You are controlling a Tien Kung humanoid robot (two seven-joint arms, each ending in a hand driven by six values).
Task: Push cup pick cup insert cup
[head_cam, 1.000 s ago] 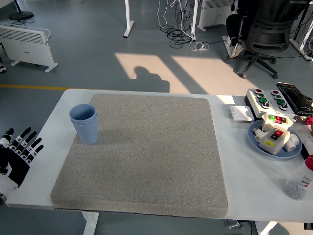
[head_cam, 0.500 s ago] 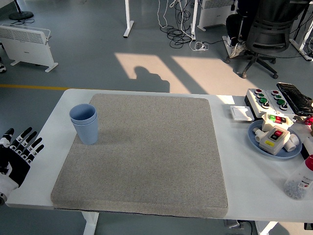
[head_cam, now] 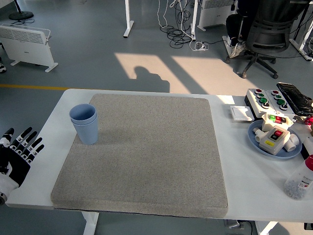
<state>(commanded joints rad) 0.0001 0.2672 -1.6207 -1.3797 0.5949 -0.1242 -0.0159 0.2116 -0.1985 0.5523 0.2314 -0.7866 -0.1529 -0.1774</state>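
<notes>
Two blue cups stand nested, one inside the other, upright near the left edge of the grey mat. My left hand hovers at the table's left edge, well to the lower left of the cups, with its fingers spread and holding nothing. The right arm does not appear in this view.
At the right of the white table are a blue plate carrying a switch box, a button box, a small white square dish and a clear bottle. An office chair stands on the floor beyond.
</notes>
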